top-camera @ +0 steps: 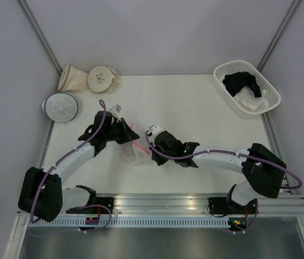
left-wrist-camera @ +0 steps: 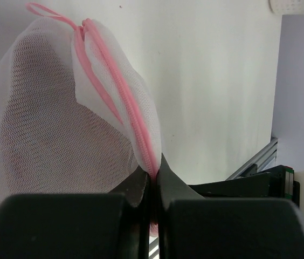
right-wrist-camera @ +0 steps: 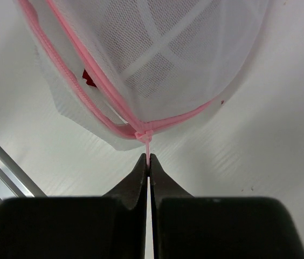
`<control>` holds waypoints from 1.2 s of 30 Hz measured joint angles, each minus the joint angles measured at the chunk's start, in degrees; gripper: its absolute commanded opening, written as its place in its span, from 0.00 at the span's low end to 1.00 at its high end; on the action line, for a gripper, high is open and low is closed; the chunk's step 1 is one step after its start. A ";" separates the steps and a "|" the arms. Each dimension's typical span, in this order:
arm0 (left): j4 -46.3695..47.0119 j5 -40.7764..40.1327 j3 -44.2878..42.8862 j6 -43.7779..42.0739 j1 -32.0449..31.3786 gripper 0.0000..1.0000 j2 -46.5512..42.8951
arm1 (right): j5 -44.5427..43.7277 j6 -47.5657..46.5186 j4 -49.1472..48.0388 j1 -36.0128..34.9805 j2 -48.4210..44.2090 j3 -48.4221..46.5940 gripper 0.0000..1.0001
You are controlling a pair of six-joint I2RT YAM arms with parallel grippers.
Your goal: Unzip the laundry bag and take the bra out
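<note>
Pinching the pink zipper edge of the laundry bag (left-wrist-camera: 60, 124), the left gripper (left-wrist-camera: 153, 170) has its jaws pressed together on the seam, with white mesh bulging up and to the left of them. The right gripper (right-wrist-camera: 149, 159) is likewise closed tight, its tips clamped on a thin pink tab (right-wrist-camera: 149, 147) that hangs from the point where the bag's pink rim lines meet.

From above, the bag sits between the two grippers in the near middle of the table (top-camera: 195, 108), the left gripper on its left and the right gripper on its right. The bra (right-wrist-camera: 89, 79) is inside the bag: only a small bright red patch shows at the mesh beside the zipper in the right wrist view.

Farther back on the left lies a round white pouch with a grey-blue rim (top-camera: 60, 106). Two beige pouches (top-camera: 74, 78) rest side by side at the far left corner. At the far right corner stands a white basket (top-camera: 270, 89) holding a black garment (top-camera: 241, 82) and a white cloth (top-camera: 249, 101).
</note>
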State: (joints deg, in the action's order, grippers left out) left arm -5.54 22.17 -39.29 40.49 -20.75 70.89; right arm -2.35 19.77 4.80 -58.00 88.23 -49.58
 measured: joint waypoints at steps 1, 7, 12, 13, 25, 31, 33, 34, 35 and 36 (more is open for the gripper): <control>0.17 0.79 0.28 0.17 0.61 0.02 -0.33 | 0.07 0.07 -0.15 0.00 0.04 0.15 0.01; 5.86 7.06 2.58 1.70 2.75 0.02 -0.50 | -0.09 0.37 -1.16 0.09 1.14 0.42 0.00; 9.42 14.14 3.98 2.10 5.29 0.02 -0.20 | -2.93 0.39 -0.28 0.61 4.66 0.22 0.00; 9.86 16.00 4.00 2.08 5.88 0.02 0.09 | -4.11 0.48 0.24 0.76 5.42 -0.07 0.01; 10.45 30.45 1.11 -0.74 8.15 0.02 9.77 | -18.62 1.88 8.92 5.11 10.56 -6.01 0.01; 10.43 32.65 0.17 -1.20 8.20 0.02 12.68 | -23.91 0.92 10.47 6.71 13.35 -9.70 0.00; 10.43 33.40 0.00 -1.33 8.20 0.02 12.85 | -25.05 0.50 10.56 7.26 14.38 -10.73 0.00; 10.43 33.46 -0.11 -1.38 8.20 0.02 12.85 | -25.53 0.37 10.56 7.48 14.75 -11.10 0.00; 10.45 33.48 -0.22 -1.46 8.20 0.02 12.85 | -26.12 0.26 10.51 7.67 15.15 -11.52 0.00; 10.47 33.51 -0.31 -1.55 8.17 0.02 12.85 | -26.43 0.15 10.51 7.82 15.34 -11.74 0.00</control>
State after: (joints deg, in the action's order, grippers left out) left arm 4.93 55.68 -39.59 38.94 -12.58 83.74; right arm -28.77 19.92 15.31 -50.17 103.57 -61.32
